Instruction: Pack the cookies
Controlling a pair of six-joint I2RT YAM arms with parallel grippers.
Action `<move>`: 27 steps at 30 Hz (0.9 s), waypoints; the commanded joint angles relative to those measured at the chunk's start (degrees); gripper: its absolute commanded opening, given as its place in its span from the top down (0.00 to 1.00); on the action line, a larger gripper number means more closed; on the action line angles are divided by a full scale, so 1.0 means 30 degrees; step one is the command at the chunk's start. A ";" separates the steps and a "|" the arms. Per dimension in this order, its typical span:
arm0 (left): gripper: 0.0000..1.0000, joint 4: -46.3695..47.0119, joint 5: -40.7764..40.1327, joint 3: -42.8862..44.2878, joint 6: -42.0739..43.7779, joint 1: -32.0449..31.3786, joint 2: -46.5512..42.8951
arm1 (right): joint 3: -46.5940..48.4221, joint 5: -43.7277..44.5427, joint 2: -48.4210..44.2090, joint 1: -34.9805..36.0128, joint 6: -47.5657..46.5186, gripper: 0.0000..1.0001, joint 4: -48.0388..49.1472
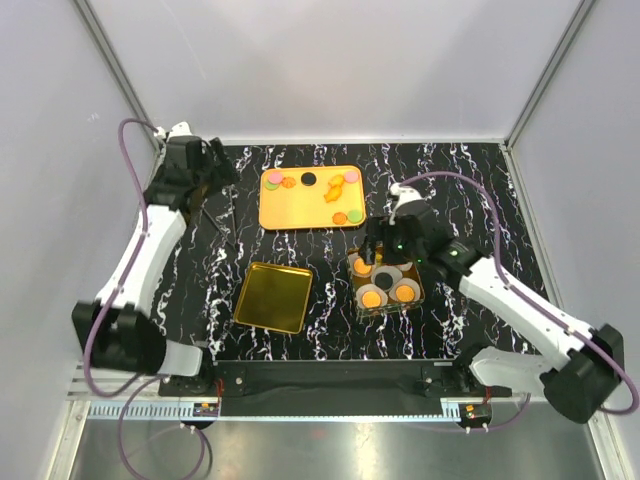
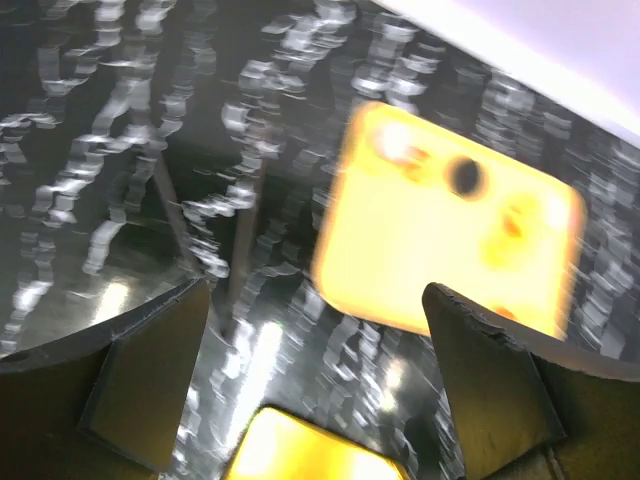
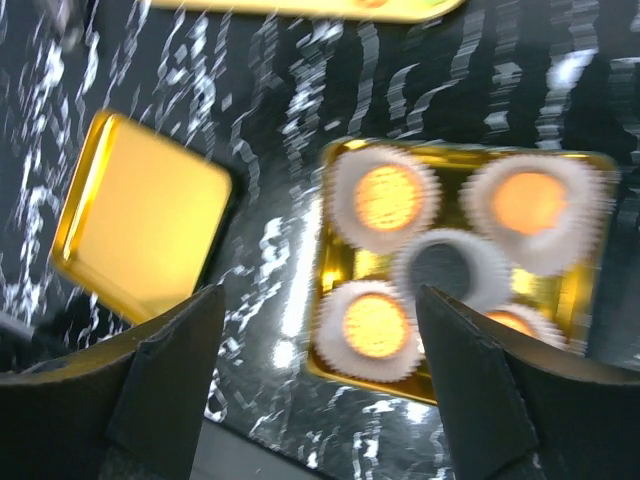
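Loose cookies (image 1: pixel 336 191) lie on an orange tray (image 1: pixel 295 210) at the back: orange, black (image 1: pixel 309 178) and pink-and-green discs. A gold box (image 1: pixel 418 297) holds white paper cups with orange cookies (image 3: pixel 375 325) and a black one (image 3: pixel 440 265). My right gripper (image 1: pixel 384 250) hovers over the box's back-left part, open and empty (image 3: pixel 320 380). My left gripper (image 1: pixel 218 182) is high at the back left, beside the tray, open with nothing between its fingers (image 2: pixel 320 370). The left wrist view is blurred and shows the tray (image 2: pixel 430 250) ahead.
A gold lid (image 1: pixel 272 296) lies flat on the black marbled table, left of the box; it also shows in the right wrist view (image 3: pixel 140 220) and the left wrist view (image 2: pixel 300 450). White walls close the table at the back and sides.
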 commanded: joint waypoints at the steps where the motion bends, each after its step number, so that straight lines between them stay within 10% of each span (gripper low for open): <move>1: 0.05 0.0632 0.0830 -0.2113 -0.0618 -0.1542 -0.2643 | 0.1368 0.1327 0.1308 0.1829 0.0807 0.17 0.0580; 16: 0.05 -0.0832 0.2968 -0.5837 -0.0326 -0.2658 -1.0448 | 0.4148 0.3321 1.1204 0.6256 0.5699 0.48 0.1988; 27: 0.05 -0.0189 0.4462 -0.7302 -0.0121 -0.2658 -1.1094 | 0.5849 0.3673 1.4640 0.7223 0.7722 0.47 0.2486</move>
